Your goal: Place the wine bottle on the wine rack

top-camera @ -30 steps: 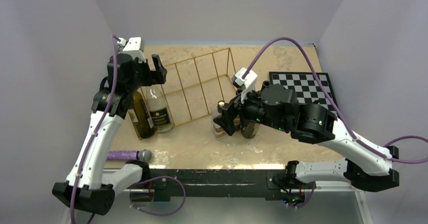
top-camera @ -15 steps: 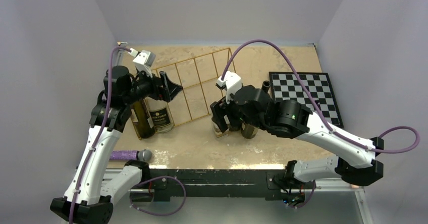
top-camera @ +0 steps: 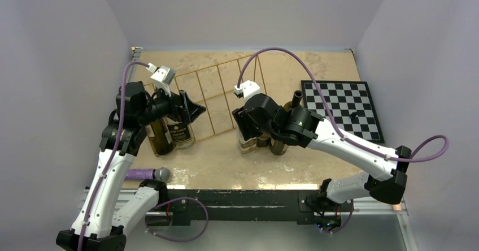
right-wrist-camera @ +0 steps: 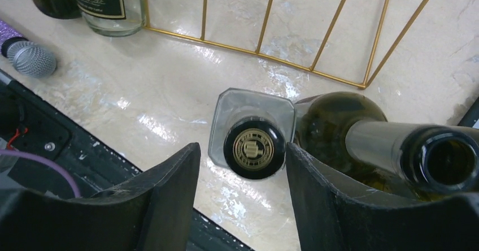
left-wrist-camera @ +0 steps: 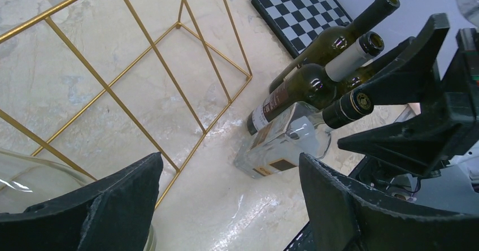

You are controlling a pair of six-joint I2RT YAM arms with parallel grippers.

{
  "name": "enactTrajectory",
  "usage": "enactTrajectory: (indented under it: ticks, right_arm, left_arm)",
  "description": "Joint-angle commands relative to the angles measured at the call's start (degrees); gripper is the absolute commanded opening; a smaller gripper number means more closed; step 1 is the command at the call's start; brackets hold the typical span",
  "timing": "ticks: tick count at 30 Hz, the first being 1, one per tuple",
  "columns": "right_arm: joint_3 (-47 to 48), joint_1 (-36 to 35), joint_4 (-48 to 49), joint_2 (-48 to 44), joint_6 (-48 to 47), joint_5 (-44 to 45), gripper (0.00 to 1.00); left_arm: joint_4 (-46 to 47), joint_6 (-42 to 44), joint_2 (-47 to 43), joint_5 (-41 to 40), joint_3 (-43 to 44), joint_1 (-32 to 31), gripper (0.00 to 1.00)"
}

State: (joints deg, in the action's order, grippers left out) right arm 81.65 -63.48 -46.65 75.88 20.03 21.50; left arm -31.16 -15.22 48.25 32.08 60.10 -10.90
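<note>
The gold wire wine rack (top-camera: 220,92) lies on the table's far middle. Two of the bottles in view rest in its left end. A clear square bottle with a black, gold-stamped cap (right-wrist-camera: 253,148) stands beside three dark green wine bottles (right-wrist-camera: 333,121). My right gripper (right-wrist-camera: 242,149) hangs over that cap with a finger on each side. The right finger is almost against it and a gap remains on the left. My left gripper (left-wrist-camera: 229,160) is wide open and holds nothing. It hovers by the rack's left end, above a green bottle (top-camera: 160,135) and a black-labelled clear bottle (top-camera: 179,133).
A black-and-white chessboard (top-camera: 339,107) lies at the right, behind the right arm. A purple-handled microphone (top-camera: 149,174) rests near the front edge on the left. The four middle bottles (top-camera: 265,142) stand close together, just in front of the rack's near corner.
My right gripper has come down over the clear bottle's cap and its jaws have narrowed. The left gripper has swung right and toward the table's front, still above the left bottles.
</note>
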Motion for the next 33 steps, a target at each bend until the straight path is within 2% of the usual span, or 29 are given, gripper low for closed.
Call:
enactTrajectory:
  ticks: [1,3,6,9,10,11,16,22,27,30,33]
  right_arm:
    - [-0.72,0.93,5.56,1.00,-0.31,0.69,0.59]
    - [-0.72,1.16,6.74,1.84,-1.33,1.76,0.55]
    - [0.13,1.25,7.00,3.25,-2.74,3.38,0.42]
    - [1.53,1.25,5.83,4.62,-3.58,4.57,0.17]
    - [1.92,1.20,5.48,4.77,-3.70,4.91,0.04]
    - [2.29,1.17,5.52,4.88,-4.03,5.58,0.00]
    - [7.07,0.81,3.89,5.63,-4.46,4.96,0.00]
    - [16.62,-0.64,1.60,7.04,-4.83,1.67,0.00]
    - [22.77,-1.58,0.89,9.38,-4.11,-1.04,0.00]
    - [26.95,-1.81,-0.81,11.59,-2.47,-1.37,0.00]
    - [32.39,-1.82,-3.83,13.97,0.05,-1.17,0.00]
  left_arm:
    - [0.14,1.60,-0.31,1.49,-0.58,0.26,0.93]
    - [-0.02,1.76,-0.35,1.85,-0.68,0.26,0.93]
    - [-0.64,2.90,-0.40,2.50,-0.64,0.26,0.93]
    - [-2.29,4.65,-0.61,0.28,0.02,0.26,0.94]
    - [-2.79,5.01,-0.69,-0.58,0.21,0.26,0.94]
    - [-3.05,5.18,-0.70,-1.34,0.42,0.26,0.94]
    - [-2.97,4.59,-0.74,-3.41,0.56,0.26,0.94]
    - [-6.18,3.46,-2.34,-14.97,2.62,0.26,0.94]
    - [-6.99,4.33,-5.77,-17.86,3.10,0.26,0.94]
    - [-7.49,7.53,-7.28,-10.49,2.88,0.26,0.95]
    - [-4.99,9.15,-8.45,5.98,1.46,0.22,0.95]
